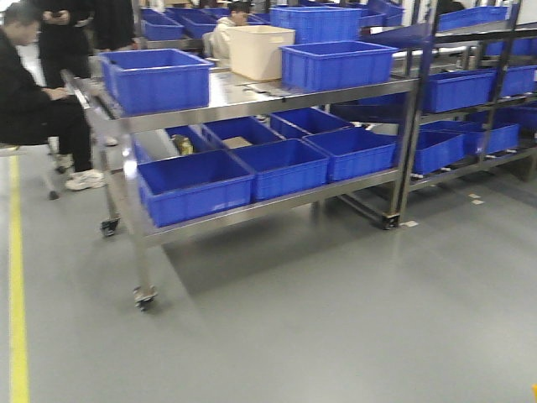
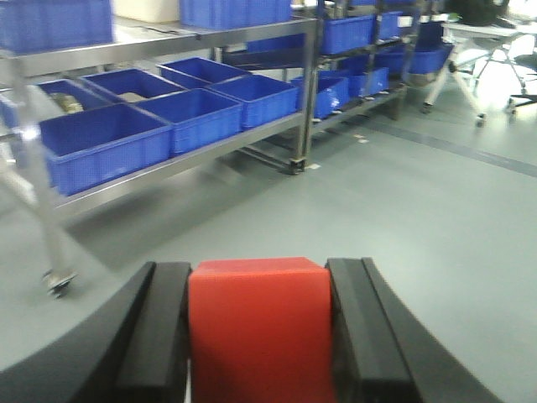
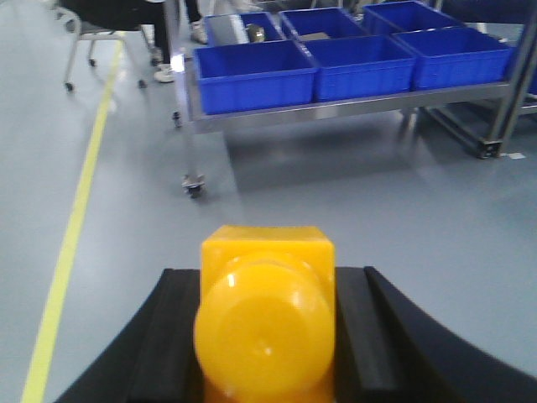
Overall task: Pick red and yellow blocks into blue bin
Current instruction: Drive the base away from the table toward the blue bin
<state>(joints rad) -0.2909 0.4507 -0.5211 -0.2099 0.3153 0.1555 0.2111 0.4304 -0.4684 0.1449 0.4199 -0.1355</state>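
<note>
My left gripper (image 2: 258,269) is shut on the plain red cube (image 2: 258,336), held between both black fingers above the grey floor. My right gripper (image 3: 268,273) is shut on the yellow brick (image 3: 267,327), one round stud facing the camera. Neither gripper shows in the front view. Smooth-walled blue bins stand on a steel cart (image 1: 252,96) ahead: one at the top left (image 1: 158,77), one at the top right (image 1: 336,65), several on the lower shelf (image 1: 195,186). These lower bins also show in the left wrist view (image 2: 101,143) and the right wrist view (image 3: 252,75).
A cream tub (image 1: 260,50) and a ribbed blue crate (image 1: 315,23) stand at the cart's back. More racks with blue bins (image 1: 470,88) are to the right. People sit and stand at the left (image 1: 33,92). A yellow floor line (image 1: 17,294) runs along the left.
</note>
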